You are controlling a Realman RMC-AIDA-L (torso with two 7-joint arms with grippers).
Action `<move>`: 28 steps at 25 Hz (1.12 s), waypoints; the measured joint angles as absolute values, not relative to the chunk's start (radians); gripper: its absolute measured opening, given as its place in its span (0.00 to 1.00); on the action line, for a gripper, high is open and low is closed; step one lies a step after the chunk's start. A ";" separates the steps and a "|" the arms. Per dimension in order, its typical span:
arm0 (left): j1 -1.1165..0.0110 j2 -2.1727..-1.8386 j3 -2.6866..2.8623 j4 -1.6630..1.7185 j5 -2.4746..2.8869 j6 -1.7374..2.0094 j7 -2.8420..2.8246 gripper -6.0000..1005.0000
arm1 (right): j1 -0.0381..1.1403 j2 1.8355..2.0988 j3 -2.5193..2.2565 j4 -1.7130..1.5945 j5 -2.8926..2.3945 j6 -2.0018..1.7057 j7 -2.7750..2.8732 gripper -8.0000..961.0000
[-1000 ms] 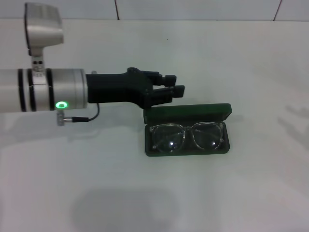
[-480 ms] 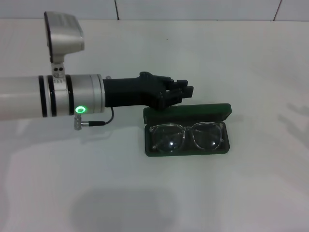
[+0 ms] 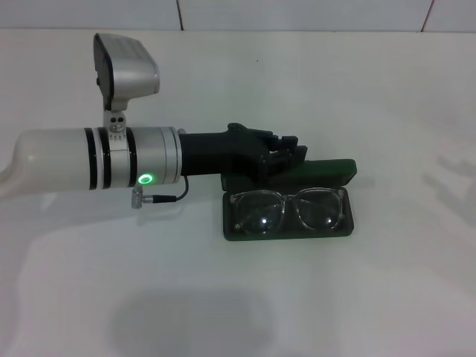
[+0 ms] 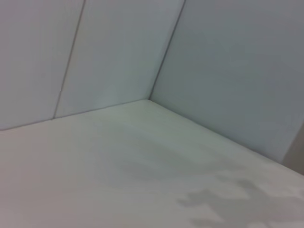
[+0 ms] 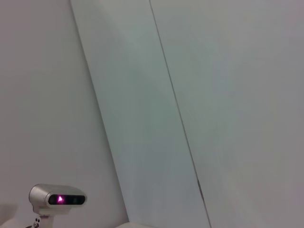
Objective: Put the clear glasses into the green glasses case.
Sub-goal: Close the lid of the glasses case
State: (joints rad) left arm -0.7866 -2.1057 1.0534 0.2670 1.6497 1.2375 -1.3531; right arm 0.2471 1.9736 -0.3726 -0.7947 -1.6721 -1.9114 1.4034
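In the head view, the green glasses case (image 3: 288, 210) lies open on the white surface (image 3: 387, 297), a little right of the frame's centre, with its tray toward the bottom of the frame and its raised lid (image 3: 327, 172) standing along the far edge. The clear glasses (image 3: 288, 210) rest inside the tray, lenses side by side and spanning nearly its full width, the frame lying flat within the dark green lining. The left arm (image 3: 97, 160) reaches in from the left edge of the frame, a silver cylinder with black bands, a glowing green ring light (image 3: 146, 178) and a grey wrist camera (image 3: 125, 71) standing above it. Its black left end effector (image 3: 286, 158) sits at the left part of the lid, overlapping the lid's upper edge; whether it touches the lid cannot be told, and whether its fingers are spread or pressed together cannot be told from this angle either. A thin black cable (image 3: 163, 196) loops beneath the wrist. The left wrist view shows only bare white surface meeting pale wall panels at a corner. The right wrist view shows pale wall panels and, low in its left corner, a small grey camera unit (image 5: 58, 198) with a pink light; the right end effector appears in no view.
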 joint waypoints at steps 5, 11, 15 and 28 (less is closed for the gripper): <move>-0.787 -2.106 1.060 0.266 1.642 1.226 -1.352 0.23 | 0.247 1.973 -0.372 -0.790 -1.672 -1.906 1.399 0.43; -0.789 -2.106 1.080 0.255 1.641 1.213 -1.354 0.23 | 0.250 1.976 -0.371 -0.790 -1.672 -1.902 1.394 0.43; -0.790 -2.106 1.089 0.253 1.641 1.212 -1.355 0.23 | 0.257 1.976 -0.371 -0.789 -1.672 -1.898 1.393 0.43; -0.779 -2.108 1.098 0.250 1.636 1.215 -1.358 0.20 | 0.259 1.978 -0.373 -0.787 -1.672 -1.893 1.393 0.43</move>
